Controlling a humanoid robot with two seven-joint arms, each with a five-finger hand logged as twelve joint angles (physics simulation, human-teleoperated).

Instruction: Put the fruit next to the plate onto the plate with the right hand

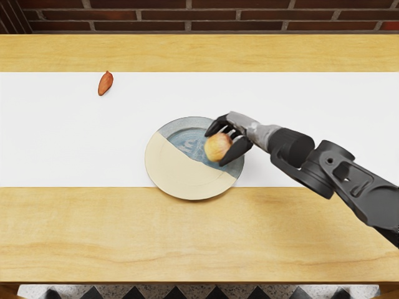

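The right hand is reaching in from the right edge on its dark arm and is sitting over the far right part of the plate. Its fingers are curling around the fruit, a small round yellow-and-red one, with dark fingertips showing above it and another finger wrapping below and to its right. The fruit is lying within the outline of the plate, over the blue-grey half near the right rim; whether it is resting on the plate or hanging just above it cannot be told from this angle. The plate, half cream and half blue-grey, is sitting on the near edge of a white strip that is running across the wooden worktop. A small reddish-brown pointed thing is lying on the strip, well apart from the plate, toward the far left. A brick wall is showing behind the worktop.
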